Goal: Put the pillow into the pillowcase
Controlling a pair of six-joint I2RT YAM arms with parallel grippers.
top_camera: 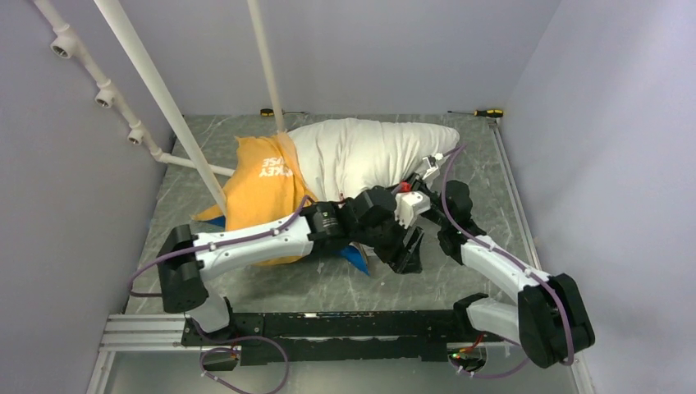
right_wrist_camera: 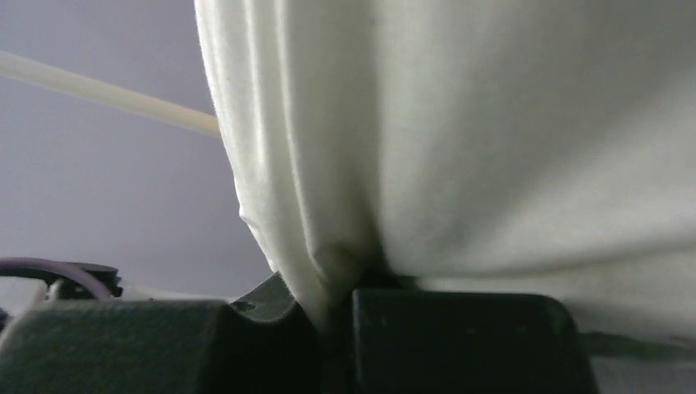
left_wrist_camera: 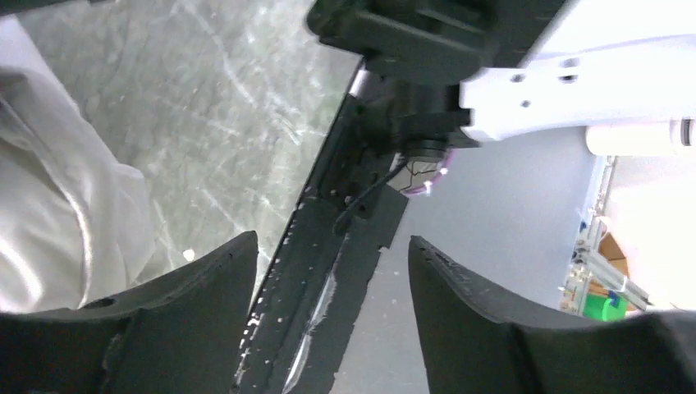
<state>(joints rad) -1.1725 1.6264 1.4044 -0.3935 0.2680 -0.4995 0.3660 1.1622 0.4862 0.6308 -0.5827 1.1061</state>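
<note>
The pillow [top_camera: 369,152] lies across the far half of the table [top_camera: 279,283]. Its left end is tucked into the pillowcase [top_camera: 258,193], yellow side up, but most of the white body is out in the open.

At the pillow's near-right flank the right gripper [right_wrist_camera: 335,300] is clenched on a fold of the pillow's cover, cloth bunched tight between its fingers. Just in front of the pillow's near side, the left gripper [left_wrist_camera: 328,246] hangs with jaws apart and nothing between them, looking down at bare table and the base rail [top_camera: 328,324]. So nothing holds the case mouth.

That's the worry. Push the pillow now and the loose case likely slides along with it instead of swallowing it. The pinch is thin, too, so a hard tug could strip it free. And both grippers crowd together by the pillow's near edge, where a careless reach risks a knock.
</note>
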